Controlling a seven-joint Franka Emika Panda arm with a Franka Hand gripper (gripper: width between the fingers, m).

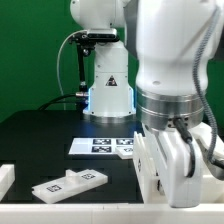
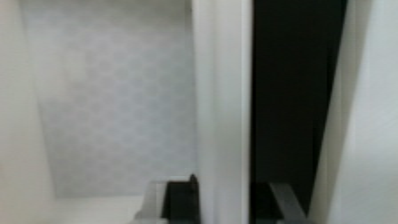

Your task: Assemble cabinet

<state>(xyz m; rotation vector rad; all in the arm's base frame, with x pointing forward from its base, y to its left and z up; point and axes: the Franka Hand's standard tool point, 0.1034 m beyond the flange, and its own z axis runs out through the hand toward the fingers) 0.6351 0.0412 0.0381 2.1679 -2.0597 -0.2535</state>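
Gripper (image 2: 231,205) clamped on a thin wall of the cabinet (image 1: 152,176).
You find the cabinet on the black table (image 1: 40,135) at the exterior view's right, directly under the wrist; in the wrist view its thin white edge runs between the two dark fingers (image 2: 178,200), one on each side, jaws nearly together; a loose panel (image 1: 68,182) with tags lies flat toward the exterior view's left, well apart from the cabinet; a white block (image 1: 4,178) sits at the left edge; the marker board (image 1: 103,146) lies flat further back.
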